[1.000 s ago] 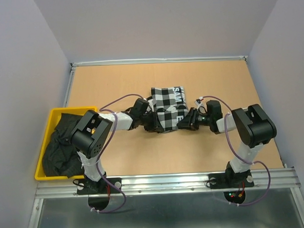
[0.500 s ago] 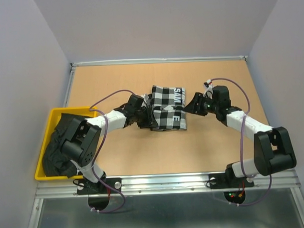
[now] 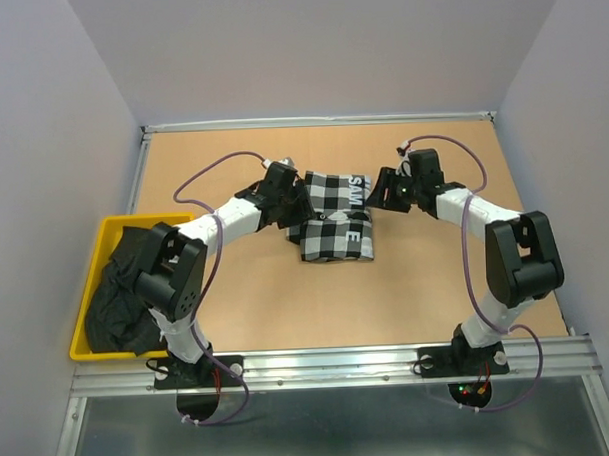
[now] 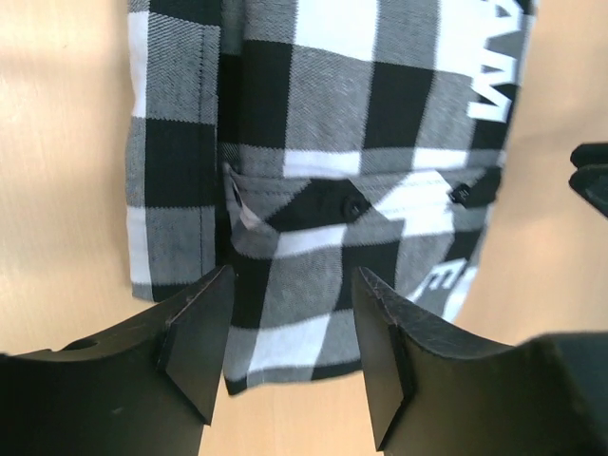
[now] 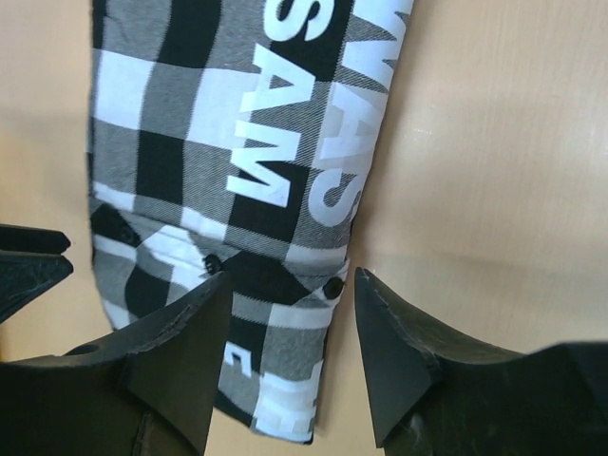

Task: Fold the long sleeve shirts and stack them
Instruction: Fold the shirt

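Observation:
The black-and-white check shirt (image 3: 334, 219) lies folded in a compact bundle mid-table, its white lettering along the right side. My left gripper (image 3: 296, 202) is at its left edge and my right gripper (image 3: 380, 190) at its right edge; both are open and hold nothing. In the left wrist view the gripper (image 4: 290, 356) hovers over the near hem of the check shirt (image 4: 323, 171). In the right wrist view the gripper (image 5: 290, 356) straddles the lettered edge of the shirt (image 5: 237, 161). The plain black shirt (image 3: 122, 289) lies crumpled in the bin.
A yellow bin (image 3: 136, 221) sits at the table's left edge beside the left arm's base. A metal rail (image 3: 329, 362) runs along the near edge, and grey walls close in the back and sides. Bare tan table (image 3: 437, 293) surrounds the bundle.
Both grippers have opened and let go of the check shirt. They moved from its near end toward the far end, and the shirt now lies folded flat.

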`<state>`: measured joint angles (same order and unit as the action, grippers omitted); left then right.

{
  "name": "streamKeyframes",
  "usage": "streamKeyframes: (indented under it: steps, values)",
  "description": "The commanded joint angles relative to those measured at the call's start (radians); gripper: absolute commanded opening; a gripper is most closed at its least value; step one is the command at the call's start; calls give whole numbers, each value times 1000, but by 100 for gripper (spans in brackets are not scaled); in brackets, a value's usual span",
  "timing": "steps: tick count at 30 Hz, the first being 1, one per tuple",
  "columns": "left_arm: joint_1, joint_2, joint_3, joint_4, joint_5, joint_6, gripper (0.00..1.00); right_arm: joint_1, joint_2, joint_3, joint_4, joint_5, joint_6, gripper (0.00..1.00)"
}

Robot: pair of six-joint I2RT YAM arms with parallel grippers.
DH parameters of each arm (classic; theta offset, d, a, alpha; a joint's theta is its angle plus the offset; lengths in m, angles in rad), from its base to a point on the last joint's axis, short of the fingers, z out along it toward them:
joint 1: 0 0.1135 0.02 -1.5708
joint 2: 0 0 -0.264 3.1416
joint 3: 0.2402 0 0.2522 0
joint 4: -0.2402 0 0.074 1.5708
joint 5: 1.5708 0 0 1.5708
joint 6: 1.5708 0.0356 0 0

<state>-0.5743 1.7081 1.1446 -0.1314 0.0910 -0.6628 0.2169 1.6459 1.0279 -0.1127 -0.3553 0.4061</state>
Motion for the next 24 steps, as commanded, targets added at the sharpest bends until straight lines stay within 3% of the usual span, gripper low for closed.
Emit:
streamKeyframes:
  steps: [1, 5, 12, 15, 19, 24]
  values:
    - [5, 68, 73, -39, -54, 20, 60, 44, 66, 73, -18, 35, -29, 58]
    - [24, 142, 116, -48, -76, 54, 53, 120, 100, 49, -18, 53, -33, 50]
    - [79, 240, 216, -70, -63, 210, 52, 308, 81, -64, -15, 102, 77, 41]
    - [102, 286, 293, -60, -83, 328, 52, 470, 75, -62, -8, 133, 161, 41]
    - [120, 328, 392, -85, -175, 448, 55, 577, 94, 21, 1, 147, 201, 45]
    - [159, 201, 359, -86, -206, 427, 60, 569, 25, 63, -18, 254, 140, 53]
